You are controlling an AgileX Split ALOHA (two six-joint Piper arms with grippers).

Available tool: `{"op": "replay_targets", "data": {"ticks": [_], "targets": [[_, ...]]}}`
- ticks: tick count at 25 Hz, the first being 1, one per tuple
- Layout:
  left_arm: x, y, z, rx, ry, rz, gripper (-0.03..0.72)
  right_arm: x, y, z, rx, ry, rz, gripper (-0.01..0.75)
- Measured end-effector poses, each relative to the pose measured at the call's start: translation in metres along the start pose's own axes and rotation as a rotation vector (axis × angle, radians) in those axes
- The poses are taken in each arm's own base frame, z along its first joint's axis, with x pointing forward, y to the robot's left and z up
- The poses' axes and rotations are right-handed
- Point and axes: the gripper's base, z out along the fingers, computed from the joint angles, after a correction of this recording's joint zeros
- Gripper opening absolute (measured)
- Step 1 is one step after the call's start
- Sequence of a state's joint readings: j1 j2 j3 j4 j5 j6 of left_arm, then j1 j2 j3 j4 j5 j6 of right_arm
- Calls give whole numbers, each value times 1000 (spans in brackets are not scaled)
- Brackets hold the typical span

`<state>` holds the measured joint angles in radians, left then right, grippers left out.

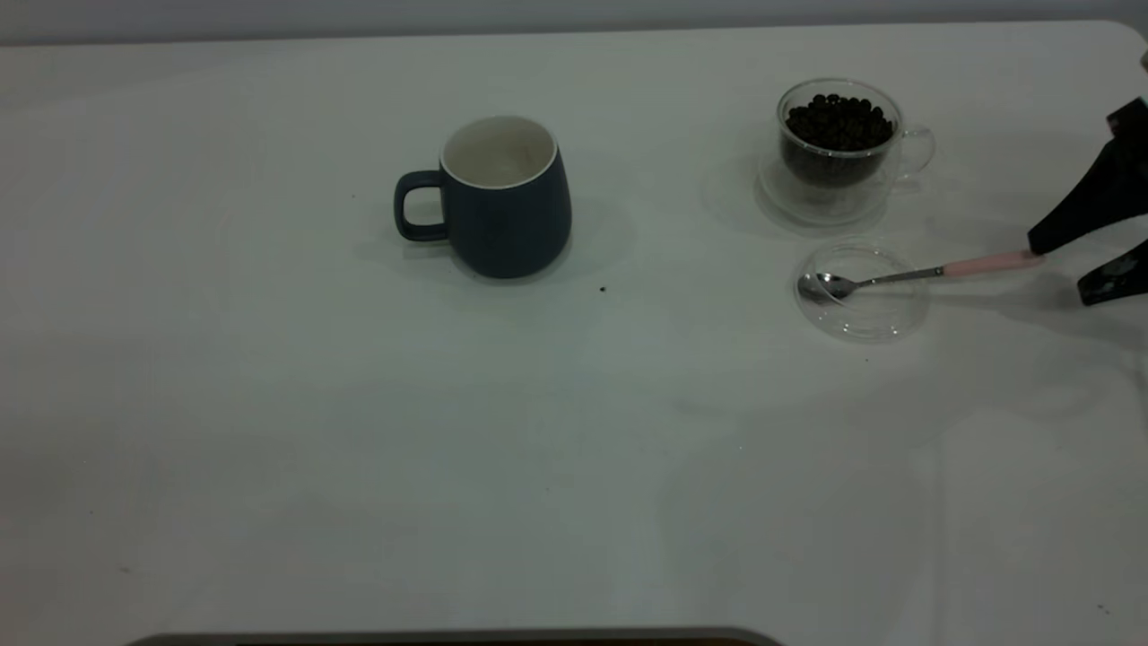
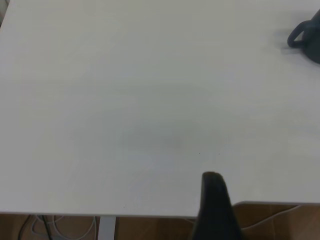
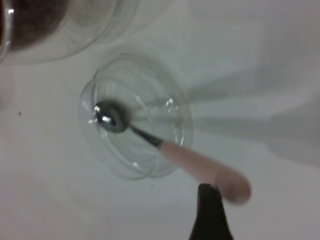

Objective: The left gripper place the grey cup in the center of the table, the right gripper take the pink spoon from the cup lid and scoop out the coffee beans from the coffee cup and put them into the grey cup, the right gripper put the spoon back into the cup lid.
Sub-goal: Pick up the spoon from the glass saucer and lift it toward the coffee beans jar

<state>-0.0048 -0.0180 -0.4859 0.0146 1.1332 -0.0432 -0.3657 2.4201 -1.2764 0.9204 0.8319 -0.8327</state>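
Note:
The grey cup (image 1: 507, 197) stands upright left of the table's (image 1: 269, 404) middle, handle pointing left; its edge also shows in the left wrist view (image 2: 307, 35). Far from it, my left gripper (image 2: 214, 205) hangs over the table's near edge. The coffee cup (image 1: 839, 135) with coffee beans (image 1: 839, 121) stands at the far right. In front of it lies the cup lid (image 1: 861, 292), the pink spoon (image 1: 897, 276) resting with its bowl inside and its handle sticking out. My right gripper (image 1: 1060, 267) is open at the handle's end; one of its fingers (image 3: 210, 210) is beside the handle (image 3: 205, 167).
A small dark speck (image 1: 602, 289) lies on the table just right of the grey cup. A dark strip (image 1: 448, 639) runs along the table's near edge. A brown floor with cables (image 2: 60, 227) shows below the table edge.

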Motion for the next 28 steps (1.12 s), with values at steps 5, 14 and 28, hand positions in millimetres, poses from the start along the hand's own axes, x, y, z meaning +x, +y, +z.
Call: {"op": "replay_targets", "data": {"ticks": [5, 14, 28], "targets": [[0, 0, 0, 0, 0, -1, 586, -7, -4, 8, -24, -2, -69, 591], [0, 0, 0, 0, 0, -1, 586, -8, 5, 11, -115, -27, -181, 591], [0, 0, 0, 0, 0, -1, 586, -5, 13, 29, -186, -8, -153, 591]]}}
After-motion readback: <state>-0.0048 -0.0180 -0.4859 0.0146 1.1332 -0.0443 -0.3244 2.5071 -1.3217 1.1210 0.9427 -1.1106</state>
